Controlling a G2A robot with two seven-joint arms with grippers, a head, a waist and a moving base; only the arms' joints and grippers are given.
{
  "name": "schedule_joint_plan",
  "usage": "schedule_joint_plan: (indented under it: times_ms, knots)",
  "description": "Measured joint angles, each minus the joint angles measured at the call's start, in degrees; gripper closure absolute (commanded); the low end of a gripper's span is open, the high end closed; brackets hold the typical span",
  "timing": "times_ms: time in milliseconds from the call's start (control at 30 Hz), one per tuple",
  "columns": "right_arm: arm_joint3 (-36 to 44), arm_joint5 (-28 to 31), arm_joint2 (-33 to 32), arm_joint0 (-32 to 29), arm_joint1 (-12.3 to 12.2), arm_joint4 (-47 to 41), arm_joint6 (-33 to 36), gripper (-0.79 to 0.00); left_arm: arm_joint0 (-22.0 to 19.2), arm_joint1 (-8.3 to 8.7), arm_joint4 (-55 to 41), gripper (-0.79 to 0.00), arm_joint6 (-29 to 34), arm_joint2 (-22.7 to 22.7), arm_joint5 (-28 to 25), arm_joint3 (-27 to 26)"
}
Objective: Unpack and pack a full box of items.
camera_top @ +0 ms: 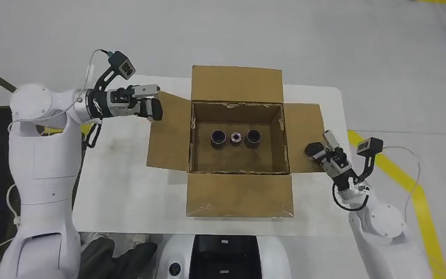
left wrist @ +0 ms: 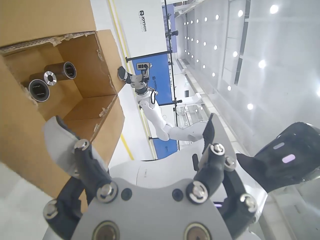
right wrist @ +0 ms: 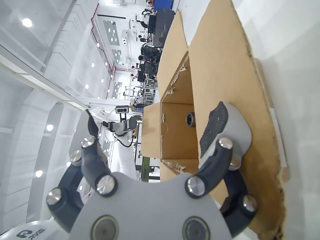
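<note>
A: Top view: I read the box [camera_top: 239, 197] open at the middle of the counter [camera_top: 118, 188]; inside, two dark cylinders [camera_top: 219, 137] flank a small metal ring [camera_top: 236, 137].
B: Claws?
A: Left claw [camera_top: 155, 103] spread, beside the left flap. Right claw [camera_top: 317, 145] spread, at the right flap.

From above, the small silver ring-shaped piece [camera_top: 236, 137] in the middle of the open brown cardboard box [camera_top: 237, 84] was too small for me to identify. In the right wrist view, the box's side flap [right wrist: 220, 63] hid part of a dark metal cylinder [right wrist: 190, 119] inside, so I couldn't judge its length.
</note>
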State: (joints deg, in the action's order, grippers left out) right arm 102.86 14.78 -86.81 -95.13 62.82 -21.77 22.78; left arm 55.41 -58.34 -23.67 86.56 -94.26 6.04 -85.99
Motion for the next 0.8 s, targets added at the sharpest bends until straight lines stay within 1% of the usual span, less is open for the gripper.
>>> schedule_joint_plan:
  times_ms: [133, 267, 467, 633, 800]
  knots:
    - [-1.3, -1.0, 0.4, 1.2, 0.1, 0.3, -0.3, -0.785, 0.3, 0.70, -1.1, -0.785, 0.3, -2.6, -1.1, 0.4]
    - [-2.3, -2.3, 1.4, 2.7, 0.4, 1.2, -0.7, -0.785, -0.7, 1.36, -1.9, -0.785, -0.1, -4.3, -0.9, 0.8]
    - [-3.2, -4.1, 2.6, 4.5, 0.6, 4.2, -2.5, -0.785, -2.7, 2.08, -2.4, -0.785, 1.3, -4.0, -0.1, 2.9]
    - [-2.9, -6.9, 3.2, 5.2, 0.9, 6.9, -5.7, -0.785, -2.7, 2.08, -2.5, -0.785, 1.3, -4.0, -0.1, 2.9]
    - [-3.4, -9.4, 5.0, 6.2, 1.2, 7.4, -5.7, -0.785, -2.7, 2.08, -2.4, -0.785, 1.3, -4.0, -0.1, 2.9]
